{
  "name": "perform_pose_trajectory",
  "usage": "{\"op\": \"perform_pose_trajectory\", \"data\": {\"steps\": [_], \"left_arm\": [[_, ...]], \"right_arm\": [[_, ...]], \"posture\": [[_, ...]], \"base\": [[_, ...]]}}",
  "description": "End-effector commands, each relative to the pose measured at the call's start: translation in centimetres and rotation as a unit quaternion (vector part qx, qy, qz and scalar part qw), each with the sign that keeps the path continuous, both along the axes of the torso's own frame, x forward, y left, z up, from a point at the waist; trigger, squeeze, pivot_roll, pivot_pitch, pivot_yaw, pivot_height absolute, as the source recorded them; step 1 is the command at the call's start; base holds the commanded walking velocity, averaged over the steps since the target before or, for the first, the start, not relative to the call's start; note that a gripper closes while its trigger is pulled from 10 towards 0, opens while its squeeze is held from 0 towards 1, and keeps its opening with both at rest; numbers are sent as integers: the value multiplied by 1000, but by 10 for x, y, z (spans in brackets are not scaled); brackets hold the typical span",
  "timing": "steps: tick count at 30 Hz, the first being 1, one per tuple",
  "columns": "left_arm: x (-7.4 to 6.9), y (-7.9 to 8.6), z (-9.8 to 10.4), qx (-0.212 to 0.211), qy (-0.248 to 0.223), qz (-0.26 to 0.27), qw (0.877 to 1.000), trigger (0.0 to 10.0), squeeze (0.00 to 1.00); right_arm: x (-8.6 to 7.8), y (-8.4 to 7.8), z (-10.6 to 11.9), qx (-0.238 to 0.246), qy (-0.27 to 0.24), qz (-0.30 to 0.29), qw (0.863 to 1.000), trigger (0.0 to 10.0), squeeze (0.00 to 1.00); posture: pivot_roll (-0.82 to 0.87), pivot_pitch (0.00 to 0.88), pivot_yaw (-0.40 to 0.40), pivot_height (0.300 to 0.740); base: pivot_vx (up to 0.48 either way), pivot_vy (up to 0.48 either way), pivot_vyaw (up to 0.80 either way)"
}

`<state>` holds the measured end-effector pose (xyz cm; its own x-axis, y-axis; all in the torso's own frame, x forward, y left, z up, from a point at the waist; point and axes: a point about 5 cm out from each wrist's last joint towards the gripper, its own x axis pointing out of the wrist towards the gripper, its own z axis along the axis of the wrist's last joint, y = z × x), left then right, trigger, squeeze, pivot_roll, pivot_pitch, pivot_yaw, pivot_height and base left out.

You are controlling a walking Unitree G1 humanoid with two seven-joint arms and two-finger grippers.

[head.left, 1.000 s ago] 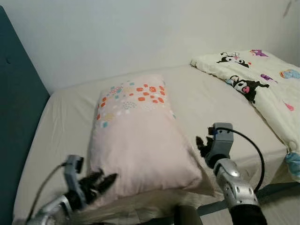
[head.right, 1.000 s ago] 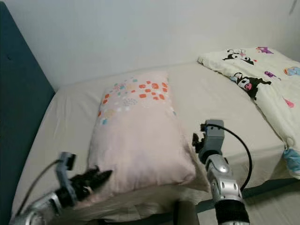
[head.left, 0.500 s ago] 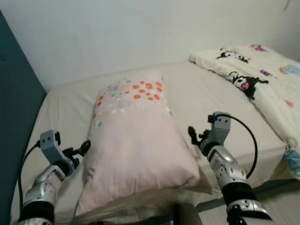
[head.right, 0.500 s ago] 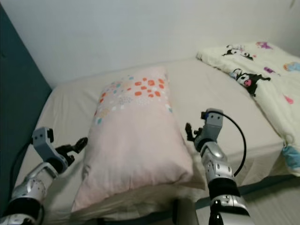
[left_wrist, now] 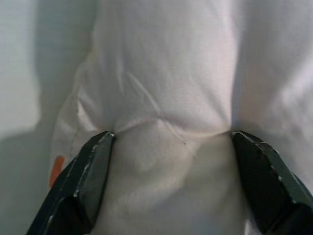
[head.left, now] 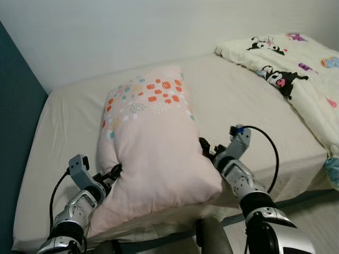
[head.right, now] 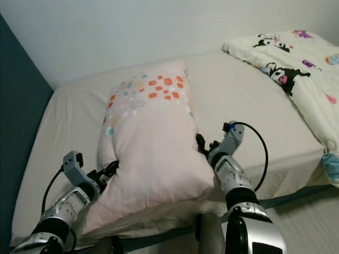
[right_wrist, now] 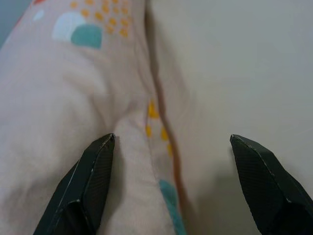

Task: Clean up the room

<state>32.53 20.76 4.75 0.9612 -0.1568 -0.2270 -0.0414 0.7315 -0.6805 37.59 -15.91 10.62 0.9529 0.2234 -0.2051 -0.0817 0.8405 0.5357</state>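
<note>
A long pink pillow (head.left: 153, 143), with coloured dots at its far end, lies on the bed's cream sheet (head.left: 254, 106). My left gripper (head.left: 112, 172) presses into the pillow's near left side and dents it. In the left wrist view that gripper (left_wrist: 172, 134) is open, with pillow fabric bulging between its fingers. My right gripper (head.left: 206, 150) rests against the pillow's right edge. In the right wrist view it (right_wrist: 171, 138) is open and straddles the pillow's seam, one finger (right_wrist: 93, 181) on the pillow and the other over the sheet.
A cream quilt (head.left: 296, 79) printed with cartoon figures lies bunched along the bed's right side. A dark blue headboard (head.left: 16, 137) runs along the left, and a white wall (head.left: 132, 32) stands behind the bed. The mattress front edge (head.left: 296, 185) lies just past my right arm.
My left gripper swung in from beside the pillow and now digs into its left side. My right gripper closed onto the pillow's right edge. The view has shifted slightly.
</note>
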Motion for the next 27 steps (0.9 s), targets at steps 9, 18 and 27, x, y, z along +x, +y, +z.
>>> {"op": "perform_pose_trajectory", "data": {"steps": [9, 18, 27], "left_arm": [[9, -22, 9, -103, -30, -22, 994, 10000, 1000], [11, -36, 12, -121, -46, -69, 989, 10000, 1000], [-6, -72, -3, -47, -40, -189, 980, 471, 1000]], "right_arm": [[-7, 27, -18, 51, 43, 60, 996, 10000, 1000], [-18, 45, -32, 59, 68, 113, 990, 10000, 0], [-19, 52, -32, 48, 59, 135, 988, 0, 0]], "posture": [[-105, 217, 52, 561], [-97, 208, 55, 561], [-96, 195, 53, 561]], "base": [[0, 0, 0], [0, 0, 0], [0, 0, 0]]}}
